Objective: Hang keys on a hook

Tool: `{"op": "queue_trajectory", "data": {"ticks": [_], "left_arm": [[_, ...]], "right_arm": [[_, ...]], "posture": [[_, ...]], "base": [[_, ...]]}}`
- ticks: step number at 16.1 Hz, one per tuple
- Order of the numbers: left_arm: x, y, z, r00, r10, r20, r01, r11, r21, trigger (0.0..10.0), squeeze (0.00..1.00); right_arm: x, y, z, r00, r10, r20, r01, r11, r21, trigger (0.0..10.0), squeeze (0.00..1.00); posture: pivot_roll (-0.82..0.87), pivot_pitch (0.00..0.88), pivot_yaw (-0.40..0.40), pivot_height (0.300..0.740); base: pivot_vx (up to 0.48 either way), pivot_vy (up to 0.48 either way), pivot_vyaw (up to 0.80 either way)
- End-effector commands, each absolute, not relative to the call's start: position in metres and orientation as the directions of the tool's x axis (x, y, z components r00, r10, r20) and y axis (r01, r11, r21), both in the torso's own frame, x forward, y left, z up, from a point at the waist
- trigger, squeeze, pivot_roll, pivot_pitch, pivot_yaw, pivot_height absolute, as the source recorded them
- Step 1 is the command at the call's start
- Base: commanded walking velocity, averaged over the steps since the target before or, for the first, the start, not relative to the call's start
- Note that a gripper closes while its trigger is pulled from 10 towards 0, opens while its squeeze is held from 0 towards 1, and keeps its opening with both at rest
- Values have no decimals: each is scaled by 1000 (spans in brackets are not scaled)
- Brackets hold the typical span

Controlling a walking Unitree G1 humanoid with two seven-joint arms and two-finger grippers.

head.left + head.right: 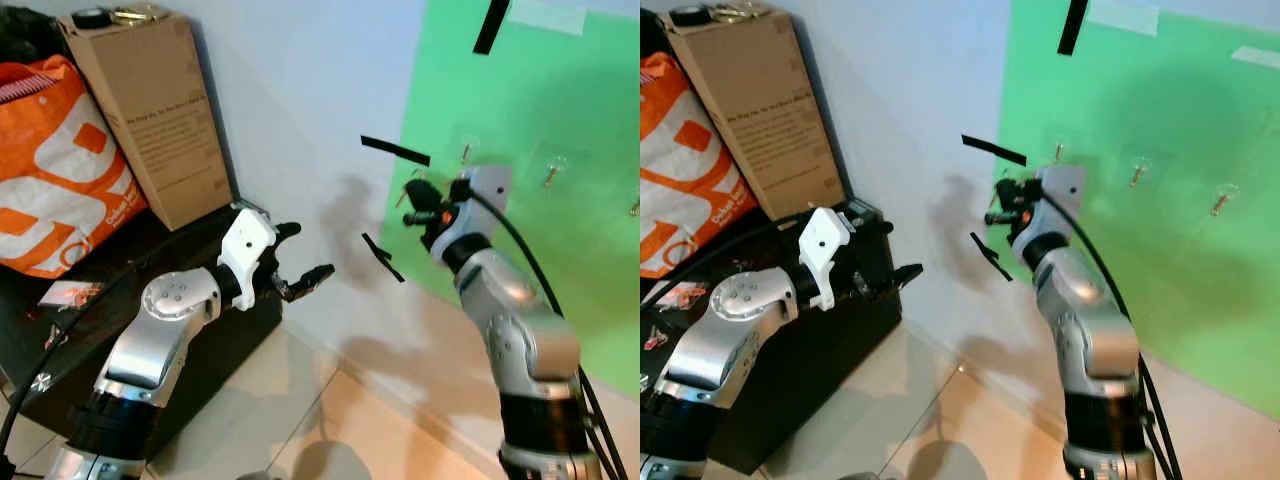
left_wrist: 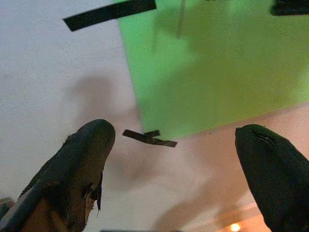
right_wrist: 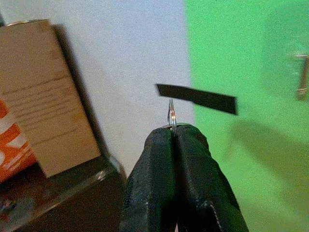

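Note:
A thin silver key ring [image 3: 171,116] sticks out from between the pads of my right gripper [image 3: 174,131], which is shut on it. That gripper [image 1: 412,203] is raised close to the left edge of a green sheet [image 1: 560,110] on the wall. Several small metal hooks are fixed to the sheet; the nearest hook [image 1: 465,152] is just up and to the right of the gripper, and another hook [image 1: 552,175] is further right. A key hangs out past the fingertips. My left gripper [image 1: 305,252] is held out, open and empty, lower left of the sheet.
A black cabinet [image 1: 190,330] stands against the white wall at left, carrying a cardboard box [image 1: 150,110] and an orange bag [image 1: 55,170]. Black tape strips [image 1: 395,150] hold the green sheet. Beige tiled floor [image 1: 330,420] lies below.

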State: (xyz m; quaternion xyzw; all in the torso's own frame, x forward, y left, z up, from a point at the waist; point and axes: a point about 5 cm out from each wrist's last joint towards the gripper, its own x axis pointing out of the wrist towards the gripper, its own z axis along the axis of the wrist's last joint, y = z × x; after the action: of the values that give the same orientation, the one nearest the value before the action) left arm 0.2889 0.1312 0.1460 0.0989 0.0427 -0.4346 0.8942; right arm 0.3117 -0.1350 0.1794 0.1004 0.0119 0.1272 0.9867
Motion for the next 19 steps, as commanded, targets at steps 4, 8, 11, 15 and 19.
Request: {"op": "queue_trajectory", "data": {"ticks": [4,8,11,15,19], "left_arm": [[289,130,152,588,-793,-160,809,571,141,10000,0],[288,130,150,580,-799,-160,814,565,132,10000,0],[288,130,149,575,-802,-159,818,561,127,10000,0],[289,130,149,571,-806,-159,821,556,128,10000,0],[289,128,152,563,-811,-157,826,549,130,10000,0]], "right_arm": [[329,-156,186,990,136,28,-139,951,275,10000,0],[331,-166,186,995,89,37,-96,947,308,10000,0],[333,-175,189,997,41,58,-59,930,362,10000,0],[335,-175,192,995,57,75,-81,930,359,10000,0],[341,-175,191,996,74,52,-87,930,357,10000,0]], "posture": [[-42,0,46,740],[-43,0,47,740],[-48,0,51,740],[-47,0,52,740],[-47,0,55,740]], "base": [[0,0,0],[0,0,0],[0,0,0],[0,0,0],[0,0,0]]}}
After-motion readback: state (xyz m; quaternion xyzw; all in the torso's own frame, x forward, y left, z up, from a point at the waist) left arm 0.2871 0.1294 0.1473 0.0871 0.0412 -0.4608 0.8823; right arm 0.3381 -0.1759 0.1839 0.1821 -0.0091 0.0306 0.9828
